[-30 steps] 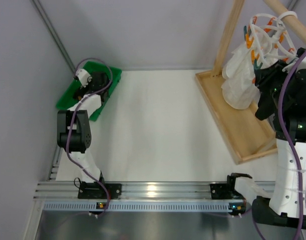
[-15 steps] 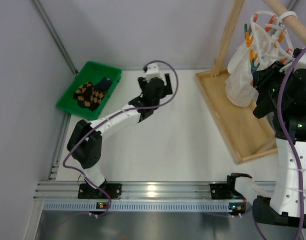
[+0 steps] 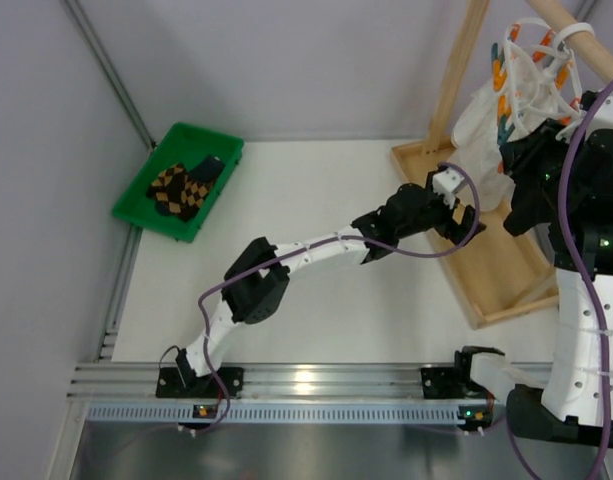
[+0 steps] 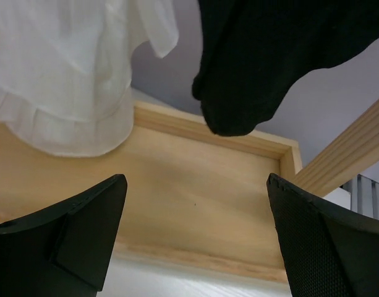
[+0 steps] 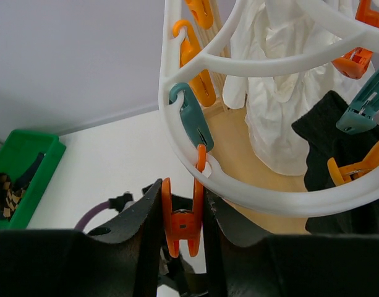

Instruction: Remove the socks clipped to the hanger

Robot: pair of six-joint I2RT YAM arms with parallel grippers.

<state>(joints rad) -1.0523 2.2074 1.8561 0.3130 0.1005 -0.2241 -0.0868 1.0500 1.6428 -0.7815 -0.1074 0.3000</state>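
The white ring hanger (image 5: 257,193) hangs from the wooden rack, also in the top view (image 3: 534,55). My right gripper (image 5: 180,207) is shut on an orange clip (image 5: 182,223) hanging from the hanger's outer ring; in the top view this gripper (image 3: 518,145) sits just under the hanger. A plain dark sock (image 5: 337,158) hangs from clips on the right. My left gripper (image 4: 198,207) is open and empty, well above the wooden tray (image 4: 195,179), with that dark sock (image 4: 269,62) hanging above and ahead. In the top view it (image 3: 461,222) is at the tray's near-left side.
A green bin (image 3: 146,200) at the far left holds argyle socks (image 3: 178,188) and a dark one. A large white cloth (image 4: 59,74) hangs left of the dark sock. A teal clip (image 5: 190,117) sits above the gripped orange one. A rack post (image 3: 458,70) rises from the tray's corner.
My left arm has left the green bin, swung right across the table and reached the wooden tray under the hanger. The right arm has stayed at the hanger.
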